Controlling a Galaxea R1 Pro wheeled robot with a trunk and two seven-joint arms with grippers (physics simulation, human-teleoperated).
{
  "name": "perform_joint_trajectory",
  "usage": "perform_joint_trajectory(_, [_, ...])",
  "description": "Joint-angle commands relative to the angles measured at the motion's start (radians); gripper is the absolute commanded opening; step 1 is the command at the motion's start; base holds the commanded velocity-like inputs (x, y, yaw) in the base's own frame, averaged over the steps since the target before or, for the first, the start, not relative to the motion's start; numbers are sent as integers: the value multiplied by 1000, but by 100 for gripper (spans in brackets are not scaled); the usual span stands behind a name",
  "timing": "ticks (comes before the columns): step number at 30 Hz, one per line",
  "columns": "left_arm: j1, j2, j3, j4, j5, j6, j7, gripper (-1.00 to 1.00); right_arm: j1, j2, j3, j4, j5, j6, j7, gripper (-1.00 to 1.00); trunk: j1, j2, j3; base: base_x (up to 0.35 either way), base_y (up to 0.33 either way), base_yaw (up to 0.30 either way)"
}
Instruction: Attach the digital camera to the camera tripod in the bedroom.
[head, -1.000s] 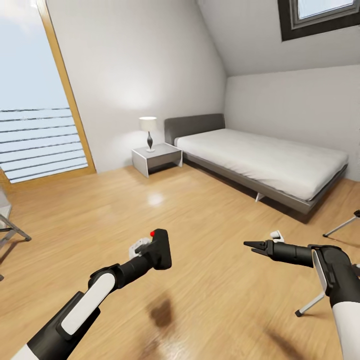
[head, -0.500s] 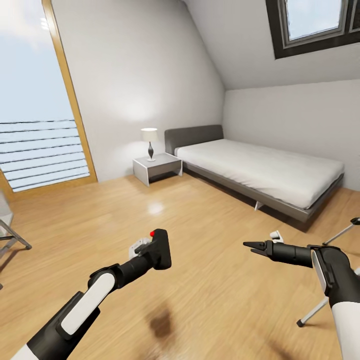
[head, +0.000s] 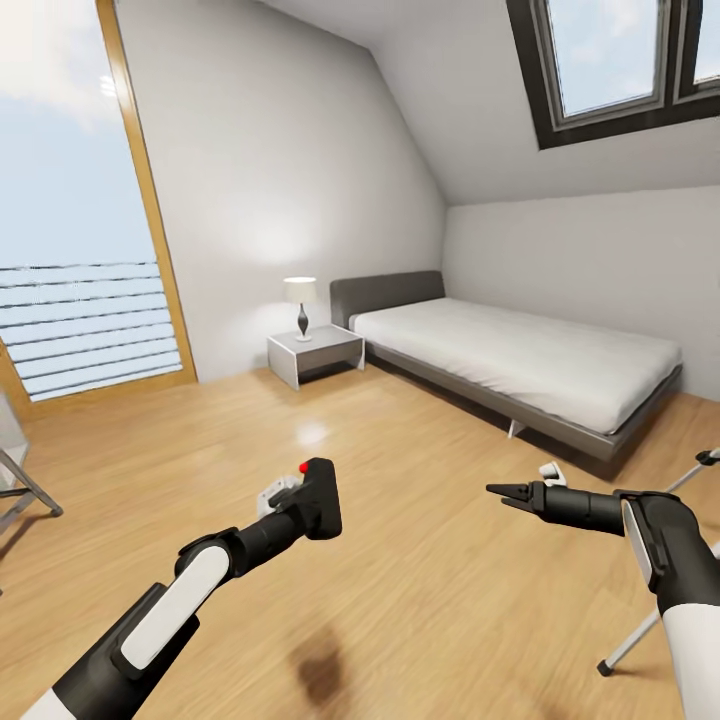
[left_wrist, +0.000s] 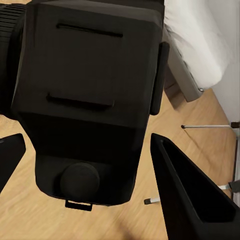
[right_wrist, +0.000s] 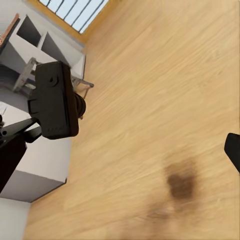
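My left gripper (head: 308, 503) is shut on the digital camera (head: 320, 497), a small black box with a red dot on top, held above the wood floor. The left wrist view shows the camera body (left_wrist: 85, 100) close up between the two fingers (left_wrist: 190, 200). In the right wrist view the camera (right_wrist: 55, 100) hangs in the air off to one side. My right gripper (head: 498, 490) is open and empty, level with the camera and to its right. Silver legs of the camera tripod (head: 630, 645) reach in at the right edge, partly behind my right arm; its head is out of view.
A grey-framed bed (head: 520, 360) with a white mattress stands at the back right, with a nightstand (head: 315, 350) and lamp (head: 300, 305) beside it. A tall wood-framed window (head: 80, 300) is at the left and a skylight (head: 620, 60) above. A metal frame leg (head: 25, 490) shows at the left edge.
The head view has tilted upward, so bed, window and skylight sit lower in the picture. Both arms keep the same pose, the camera still in the left gripper.
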Motion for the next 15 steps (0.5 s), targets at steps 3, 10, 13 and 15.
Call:
perform_joint_trajectory(3, [-1, 2, -2, -2, 9, 0, 7, -100, -1, 2, -1, 1, 9, 7, -29, 100, -8, 14, 9, 0, 0, 0])
perform_joint_trajectory(10, [-1, 2, 0, 16, 8, -1, 9, -100, -1, 12, 2, 2, 9, 5, -140, 100, -35, 63, 31, 0, 0, 0])
perform_joint_trajectory(13, [-1, 2, 0, 31, 8, -1, 12, -100, -1, 16, 2, 3, 8, 5, -182, 100, -47, 84, 41, 0, 0, 0])
perform_joint_trajectory(15, [-1, 3, 5, 40, 8, -2, 14, -100, -1, 18, 2, 3, 8, 5, -223, 100, -54, 98, 47, 0, 0, 0])
